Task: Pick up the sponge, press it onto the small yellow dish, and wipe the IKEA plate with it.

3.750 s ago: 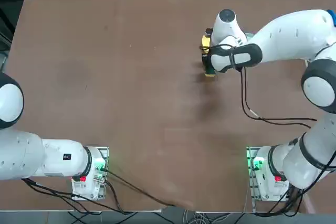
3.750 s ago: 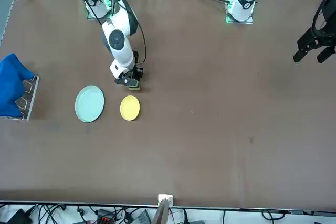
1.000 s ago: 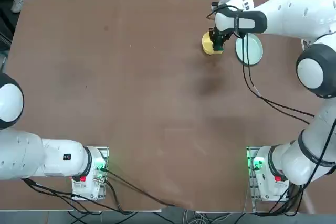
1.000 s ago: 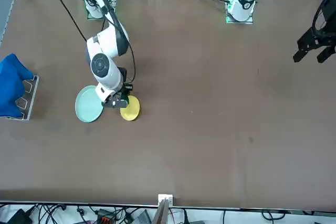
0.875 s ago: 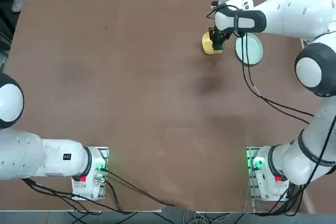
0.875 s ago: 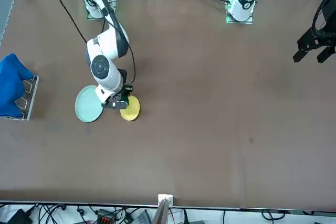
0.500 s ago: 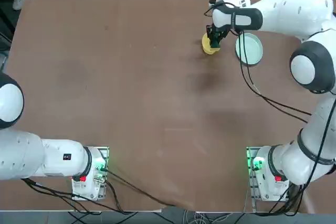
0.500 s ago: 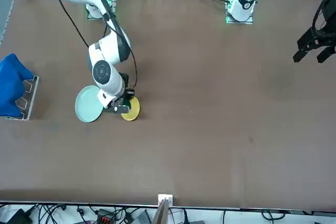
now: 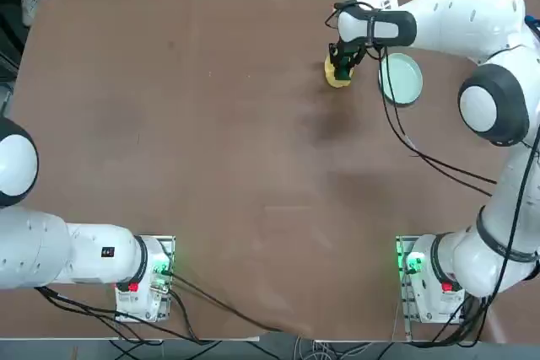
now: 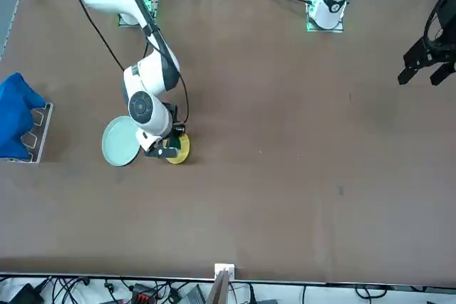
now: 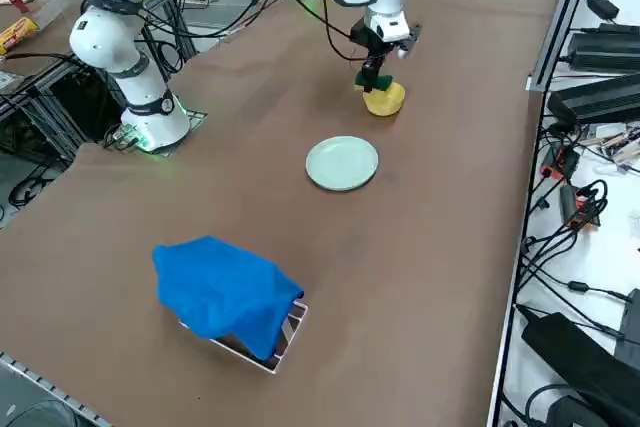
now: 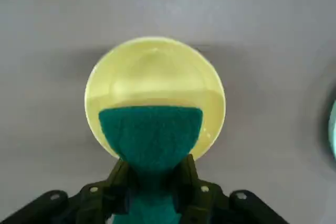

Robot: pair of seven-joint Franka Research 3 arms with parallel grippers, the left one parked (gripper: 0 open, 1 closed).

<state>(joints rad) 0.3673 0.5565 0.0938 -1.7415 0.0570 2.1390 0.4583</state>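
Right gripper point(image 12: 152, 179): clamped tight on the sponge point(image 12: 150, 135), poised right over the small yellow dish point(image 12: 155, 72).
Sponge: green face up, pinched between the fingers, overlapping the dish's near rim.
Small yellow dish: by the tabletop's point(image 9: 211, 166) far edge, right half.
IKEA plate point(image 9: 400, 79): just beside the dish, toward the right edge.
Blue cloth point(image 11: 222, 289): near the tabletop's right edge.
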